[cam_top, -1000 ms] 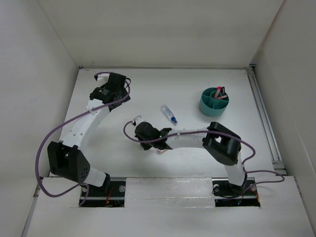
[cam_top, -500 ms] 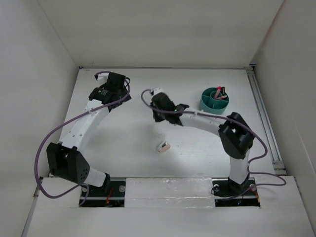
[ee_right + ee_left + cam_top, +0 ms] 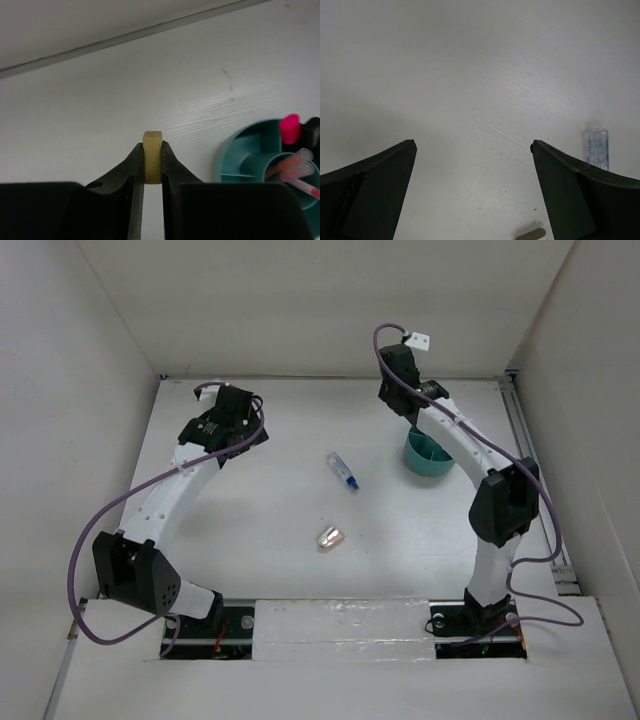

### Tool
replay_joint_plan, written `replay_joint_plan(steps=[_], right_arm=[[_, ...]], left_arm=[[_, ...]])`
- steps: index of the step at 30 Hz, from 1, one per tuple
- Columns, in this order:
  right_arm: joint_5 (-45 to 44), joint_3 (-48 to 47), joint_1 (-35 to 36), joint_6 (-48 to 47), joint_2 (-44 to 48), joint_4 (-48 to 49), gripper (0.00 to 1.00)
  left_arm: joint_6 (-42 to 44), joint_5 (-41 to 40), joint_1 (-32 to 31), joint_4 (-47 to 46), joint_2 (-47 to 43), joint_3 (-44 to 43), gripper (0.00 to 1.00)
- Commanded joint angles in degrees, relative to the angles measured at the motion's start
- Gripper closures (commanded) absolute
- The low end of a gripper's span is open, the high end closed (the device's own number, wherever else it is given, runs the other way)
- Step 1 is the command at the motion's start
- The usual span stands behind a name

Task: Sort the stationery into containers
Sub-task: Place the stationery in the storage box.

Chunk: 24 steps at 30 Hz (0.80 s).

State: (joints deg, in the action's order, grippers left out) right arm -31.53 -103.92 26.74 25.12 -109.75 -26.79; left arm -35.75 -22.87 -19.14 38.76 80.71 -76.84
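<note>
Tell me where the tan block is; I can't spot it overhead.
Right wrist view: the tan block is pinched in the right gripper, beside the teal bowl.

teal bowl [image 3: 424, 462]: far rim hidden under the right arm [image 3: 465, 435] in the top view; cut off by the right edge in the right wrist view.
tan block [image 3: 152, 154]: lower part sunk between the right claw's [image 3: 152, 162] fingers.
clear tube [image 3: 596, 146]: near end hidden behind a finger of the left claw [image 3: 472, 150].
tan strip [image 3: 530, 234]: cut by the bottom edge, too little showing to name it.
black marker [image 3: 314, 131]: cut off at the right edge.
oval piece [image 3: 331, 537]: too small for detail.
</note>
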Motion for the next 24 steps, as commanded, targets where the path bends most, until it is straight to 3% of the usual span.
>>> replay_joint_plan(steps=[1,10,24], right_arm=[[-8.98,-1.12,-1.42,8.25,0.06,-7.74,1.00],[-10.04,4.60,-7.75,15.12,1.82,-10.21,1.00],[-10.31,5.74,-8.37,20.49,-1.78,-11.97,1.00]], left_arm=[[0.94,-0.07,-0.11,-0.79,-2.57,0.55,0.00],[1.47,1.69,-0.11,-1.32,-2.04,0.55,0.00],[2.52,2.22,-0.11,-1.85,-3.10,1.07,0.00]])
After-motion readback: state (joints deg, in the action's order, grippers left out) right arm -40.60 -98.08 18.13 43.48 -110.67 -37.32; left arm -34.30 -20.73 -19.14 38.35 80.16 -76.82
